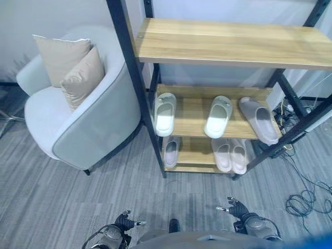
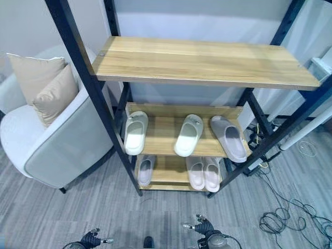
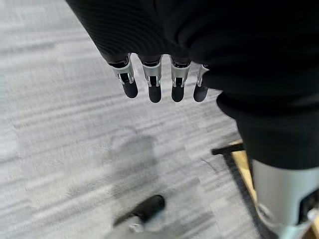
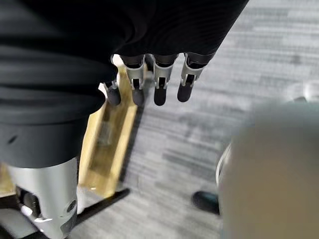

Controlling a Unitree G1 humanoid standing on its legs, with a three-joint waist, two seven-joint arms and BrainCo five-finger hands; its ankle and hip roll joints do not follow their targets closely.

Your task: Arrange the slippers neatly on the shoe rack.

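Closest in, both of the robot's hands hang low by its sides over the grey carpet floor (image 1: 62, 202), well short of the rack. The left hand (image 3: 152, 82) holds nothing, its fingers straight and loosely side by side, pointing down at the carpet. The right hand (image 4: 154, 82) is the same: fingers relaxed and straight, empty, with the rack's lowest wooden board just past them.

Ahead stands the shoe rack (image 2: 83, 57), black metal posts with wooden shelves. On the bottom shelf (image 1: 194, 155) lies a single pale slipper (image 1: 171, 151) at the left and a pair of pinkish slippers (image 1: 231, 154) touching side by side at the right, all pointing in. On the middle shelf (image 1: 192, 111) are three more: a white slipper (image 1: 165, 114) at the left lying straight, a second white slipper (image 1: 218, 115) near the centre, slightly angled, and a grey slipper (image 1: 258, 119) at the right, skewed, with its end over the shelf's front edge. The top shelf (image 2: 207, 59) is bare.

Left of the rack sits a white armchair (image 1: 78, 129) with two beige cushions (image 1: 72, 65).

As I judge it, every slipper I can see is already on the rack; what seems left is straightening the grey one and pairing up the singles.
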